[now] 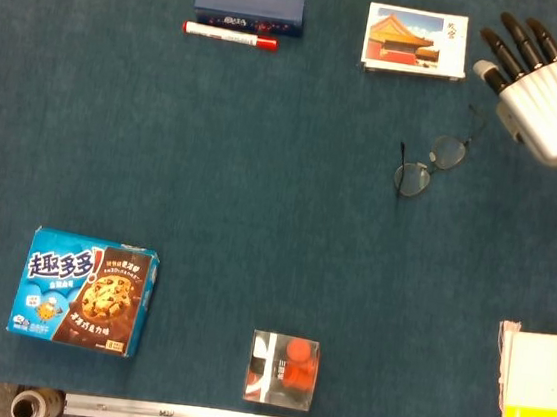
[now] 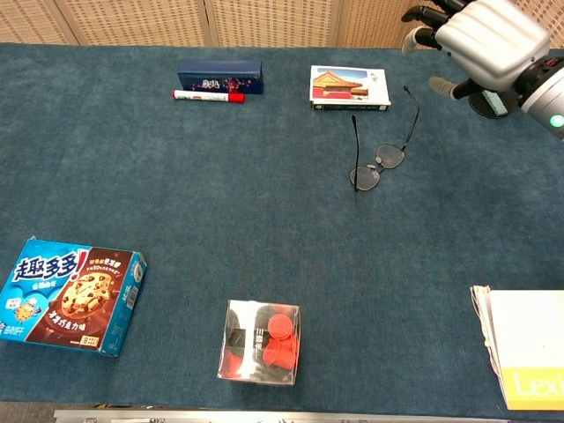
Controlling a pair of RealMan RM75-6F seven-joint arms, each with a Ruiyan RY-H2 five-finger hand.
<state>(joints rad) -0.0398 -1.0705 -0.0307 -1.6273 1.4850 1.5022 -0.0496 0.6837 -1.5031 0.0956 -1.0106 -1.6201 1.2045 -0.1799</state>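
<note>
My right hand (image 1: 544,88) (image 2: 480,40) hovers above the table at the far right, fingers apart and stretched away from me, holding nothing. Nearest to it lies a pair of thin-rimmed glasses (image 1: 432,164) (image 2: 381,152), temples unfolded, a little to its left. A picture-covered card box (image 1: 416,41) (image 2: 350,86) sits just beyond the glasses. My left hand shows in neither view.
A dark blue case (image 1: 249,9) with a red-capped marker (image 1: 230,35) lies at the back. A cookie box (image 1: 85,290) sits front left, a clear box of red pieces (image 1: 283,369) front centre, a yellow-and-white book (image 1: 540,387) front right. A black mesh cup (image 2: 495,99) stands behind the hand.
</note>
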